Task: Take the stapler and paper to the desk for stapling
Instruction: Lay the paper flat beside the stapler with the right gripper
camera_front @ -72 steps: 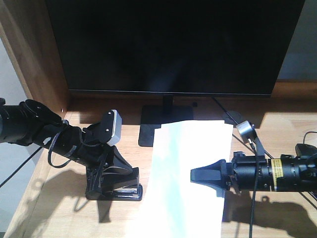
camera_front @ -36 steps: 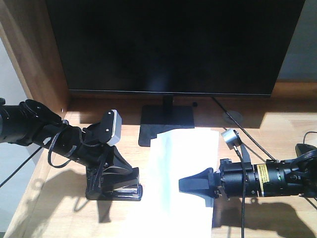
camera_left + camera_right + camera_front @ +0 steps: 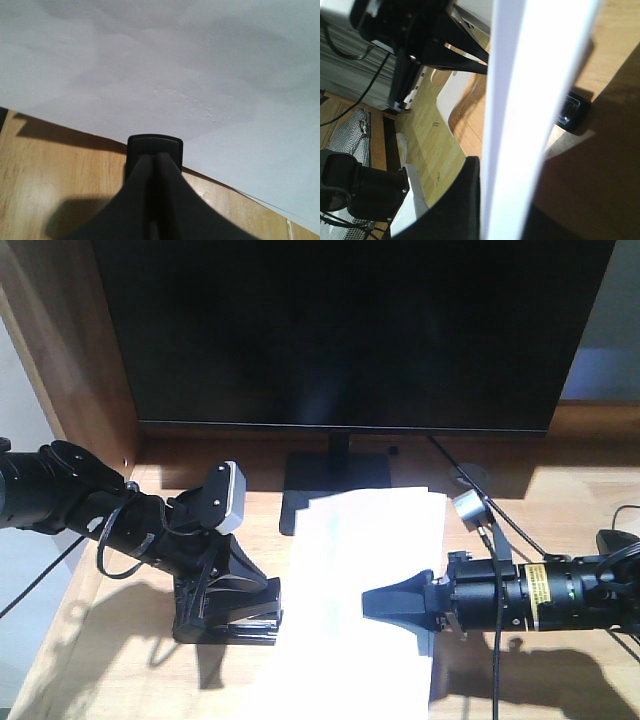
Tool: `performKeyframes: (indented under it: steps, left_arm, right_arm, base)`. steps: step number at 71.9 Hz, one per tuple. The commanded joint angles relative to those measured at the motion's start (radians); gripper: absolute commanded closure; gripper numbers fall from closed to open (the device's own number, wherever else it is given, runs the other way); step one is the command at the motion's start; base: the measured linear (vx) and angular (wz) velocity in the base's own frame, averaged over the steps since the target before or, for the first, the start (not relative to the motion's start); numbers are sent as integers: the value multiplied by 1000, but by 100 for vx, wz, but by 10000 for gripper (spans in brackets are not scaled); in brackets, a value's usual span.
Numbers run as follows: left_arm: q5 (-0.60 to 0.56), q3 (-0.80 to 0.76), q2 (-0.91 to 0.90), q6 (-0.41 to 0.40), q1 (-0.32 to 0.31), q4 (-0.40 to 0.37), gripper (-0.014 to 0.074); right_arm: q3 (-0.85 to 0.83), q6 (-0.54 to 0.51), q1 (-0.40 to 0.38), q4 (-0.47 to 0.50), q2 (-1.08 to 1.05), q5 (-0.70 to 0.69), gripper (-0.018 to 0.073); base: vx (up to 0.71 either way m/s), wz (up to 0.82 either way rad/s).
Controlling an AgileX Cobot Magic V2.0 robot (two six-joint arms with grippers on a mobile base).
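The black stapler (image 3: 238,626) rests on the light-brown desk (image 3: 110,660) at the left, and my left gripper (image 3: 256,594) is shut on it from above. In the left wrist view the closed left gripper (image 3: 154,158) pinches the stapler's black end (image 3: 154,144), overlapping the paper's edge. The white paper (image 3: 362,560) lies in the middle, in front of the monitor stand. My right gripper (image 3: 372,605) is shut on its right side. The right wrist view shows the paper (image 3: 535,95) edge-on as a bright band running between the fingers of the right gripper (image 3: 505,192).
A black monitor (image 3: 350,330) fills the back, with its stand (image 3: 335,485) just behind the paper. The desk's raised side panel (image 3: 70,350) stands at the left. Cables (image 3: 485,502) run across the desk at the right.
My right gripper has carried the paper leftward, nearer the stapler. The left gripper and stapler have not moved.
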Motion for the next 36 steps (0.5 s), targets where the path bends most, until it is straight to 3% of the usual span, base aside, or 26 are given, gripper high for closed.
performKeyframes:
  steps: [1,36]
  left_arm:
    - [29,-22,-44,-10,-5,-51,603]
    - [29,-22,-44,-10,-5,-51,603]
  right_arm:
    - [-17,-18,0,31,-49,-186,560]
    - [-17,-29,0,133,-8,-123,560]
  base:
    - [0,0]
    - [0,0]
